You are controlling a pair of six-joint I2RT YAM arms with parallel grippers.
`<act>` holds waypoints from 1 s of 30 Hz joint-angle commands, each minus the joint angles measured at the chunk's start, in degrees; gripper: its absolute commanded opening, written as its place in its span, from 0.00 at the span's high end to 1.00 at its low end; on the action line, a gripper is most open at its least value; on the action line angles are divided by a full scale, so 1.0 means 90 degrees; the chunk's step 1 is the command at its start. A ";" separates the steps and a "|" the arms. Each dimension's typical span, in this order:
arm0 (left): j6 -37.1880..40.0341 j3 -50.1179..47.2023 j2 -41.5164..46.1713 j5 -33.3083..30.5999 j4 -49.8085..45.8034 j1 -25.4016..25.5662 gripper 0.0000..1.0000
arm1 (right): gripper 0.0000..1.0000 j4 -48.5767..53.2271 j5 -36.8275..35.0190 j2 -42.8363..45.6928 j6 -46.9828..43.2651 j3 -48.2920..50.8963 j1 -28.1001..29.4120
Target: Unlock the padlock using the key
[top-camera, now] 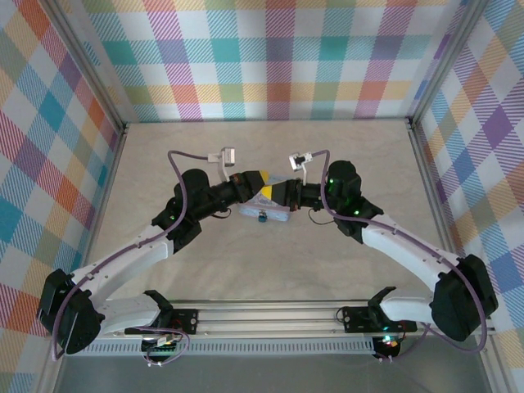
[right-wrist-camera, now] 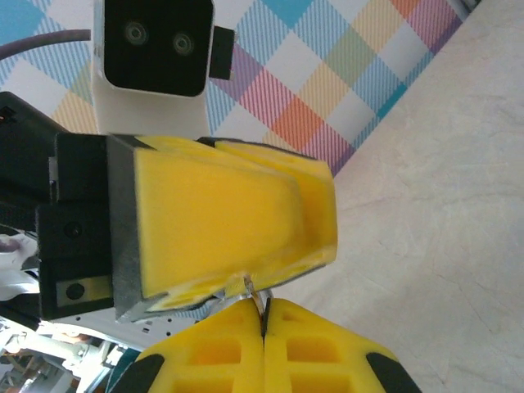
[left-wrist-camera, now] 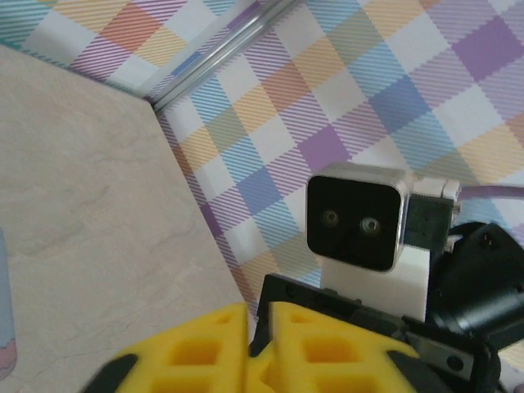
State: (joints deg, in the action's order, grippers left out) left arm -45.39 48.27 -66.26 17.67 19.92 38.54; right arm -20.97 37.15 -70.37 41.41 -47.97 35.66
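Yellow-padded right gripper (right-wrist-camera: 264, 315) is pressed together on a thin silvery key (right-wrist-camera: 255, 288), likely taking it from the left gripper (left-wrist-camera: 259, 315), which is slightly open, though whether its spread is changing I cannot tell; padlock (top-camera: 261, 217) lies at six o'clock beneath them, against the tin (top-camera: 280, 213)

Left tool (left-wrist-camera: 260, 327) and right tool (right-wrist-camera: 264, 327) block the tin (top-camera: 280, 214); table (top-camera: 270, 278) free.

Two hands: left hand (left-wrist-camera: 259, 319), right hand (right-wrist-camera: 263, 319); one tin (top-camera: 279, 214); one padlock (top-camera: 261, 217)
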 commanded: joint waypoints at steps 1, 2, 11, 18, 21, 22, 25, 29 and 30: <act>0.0210 0.0211 0.0165 -0.0304 -0.0332 0.0034 0.71 | 1.00 0.0752 -0.0231 0.0243 -0.0590 -0.0146 0.0032; 0.0264 0.0231 0.0184 -0.0372 -0.0449 0.0029 0.66 | 1.00 0.0986 -0.0330 0.0283 -0.0751 -0.0172 0.0032; 0.0798 0.0321 0.0159 -0.1033 -0.1486 0.0024 0.32 | 1.00 0.2896 -0.1627 0.0991 -0.1681 -0.0114 -0.0296; 0.1544 0.0397 -0.0480 -0.1619 -0.2433 0.0057 0.25 | 1.00 0.3794 -0.2223 0.1391 -0.1360 0.0238 -0.1175; 0.1823 0.0477 -0.0958 -0.1657 -0.2624 0.0104 0.25 | 1.00 0.3983 -0.2410 0.1416 -0.1170 0.0435 -0.1468; 0.1916 0.0546 -0.1137 -0.1646 -0.2685 0.0134 0.25 | 1.00 0.4024 -0.2478 0.1393 -0.1123 0.0490 -0.1517; 0.2227 0.0953 -0.1798 -0.1541 -0.2921 0.0266 0.27 | 1.00 0.4136 -0.2742 0.1345 -0.1030 0.0588 -0.1596; 0.2591 0.1737 -0.2688 -0.1309 -0.3236 0.0535 0.30 | 1.00 0.4326 -0.3081 0.1324 -0.1049 0.0630 -0.1648; 0.2653 0.1951 -0.2888 -0.1286 -0.3343 0.0601 0.30 | 1.00 0.4394 -0.3153 0.1325 -0.1088 0.0623 -0.1663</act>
State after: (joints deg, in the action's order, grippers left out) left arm -25.87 60.73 -89.76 4.84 -7.18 42.22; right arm 16.40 12.01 -58.57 31.24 -42.68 21.21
